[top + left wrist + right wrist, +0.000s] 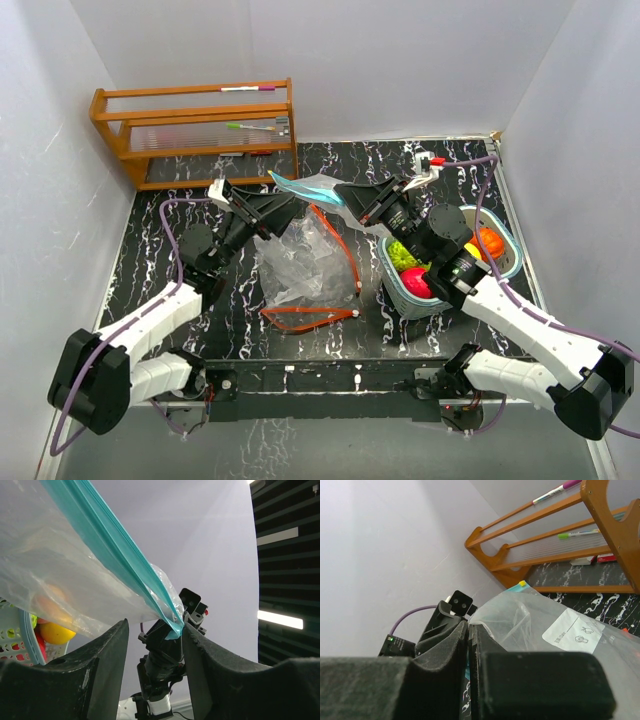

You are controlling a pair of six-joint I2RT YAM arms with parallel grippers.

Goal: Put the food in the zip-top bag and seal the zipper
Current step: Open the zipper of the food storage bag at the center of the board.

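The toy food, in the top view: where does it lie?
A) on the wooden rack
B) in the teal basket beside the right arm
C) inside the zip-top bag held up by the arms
B: the bright food sits inside the teal basket.

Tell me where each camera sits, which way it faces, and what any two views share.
Top external: above and behind the bases, looking down on the table; both arms show, left gripper and right gripper at the zip-top bag.
Left wrist: on the left arm, looking up between its open fingers at the bag's teal zipper and the right arm.
Right wrist: on the right arm, looking along its shut fingers towards the wooden rack.
Shared: all three see the bag; top and left wrist see the teal basket.
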